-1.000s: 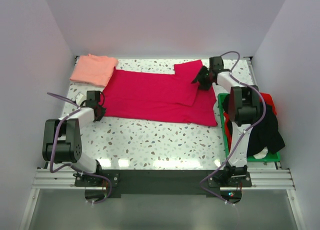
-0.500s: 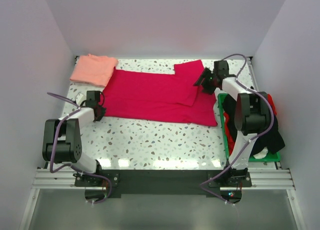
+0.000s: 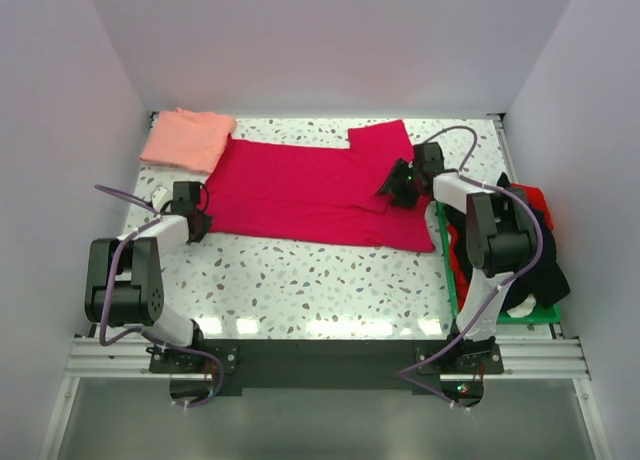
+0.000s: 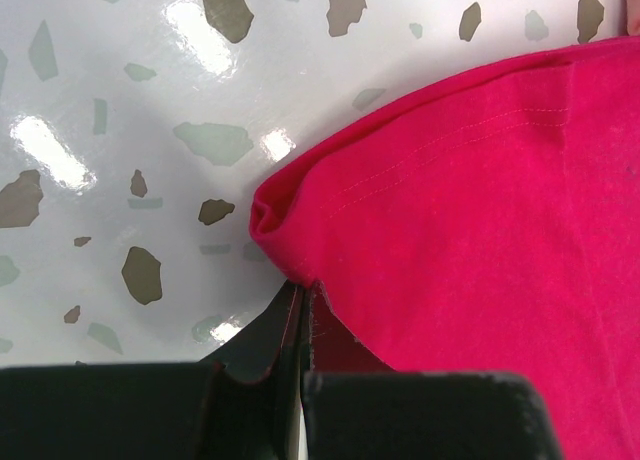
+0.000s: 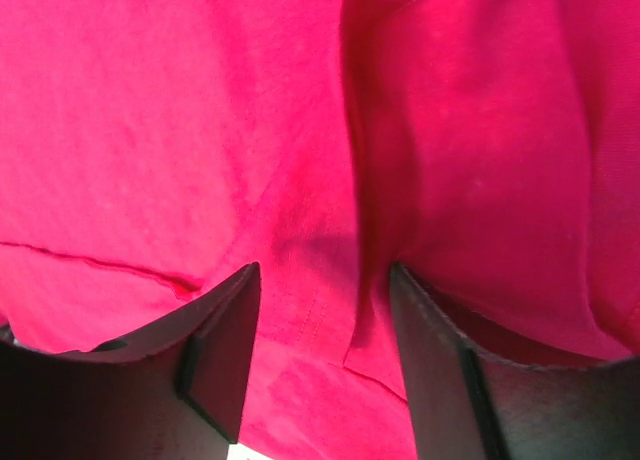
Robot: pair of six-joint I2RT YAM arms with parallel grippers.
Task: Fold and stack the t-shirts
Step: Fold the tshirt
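The crimson-red t-shirt [image 3: 300, 190] lies spread flat across the table, with a sleeve folded inward at its right end [image 3: 378, 155]. The salmon-pink t-shirt [image 3: 187, 140] sits folded at the far left corner, touching the red one. My left gripper [image 3: 203, 220] is shut on the red shirt's near left corner; the left wrist view shows the jaws [image 4: 303, 295] pinching the hem of the red shirt [image 4: 470, 210]. My right gripper [image 3: 392, 185] is open just above the red cloth [image 5: 150, 130]. Its fingers straddle the folded sleeve's edge [image 5: 375, 280].
A green tray [image 3: 447, 270] stands along the right edge, holding a heap of dark and red clothes [image 3: 525, 260]. The right arm's body reaches over the tray. White walls close in the table on three sides. Speckled tabletop [image 3: 320, 280] shows in front of the shirt.
My right gripper has moved from the sleeve's far right edge toward me and a little left, onto the shirt's body. The left gripper and both shirts stay put.
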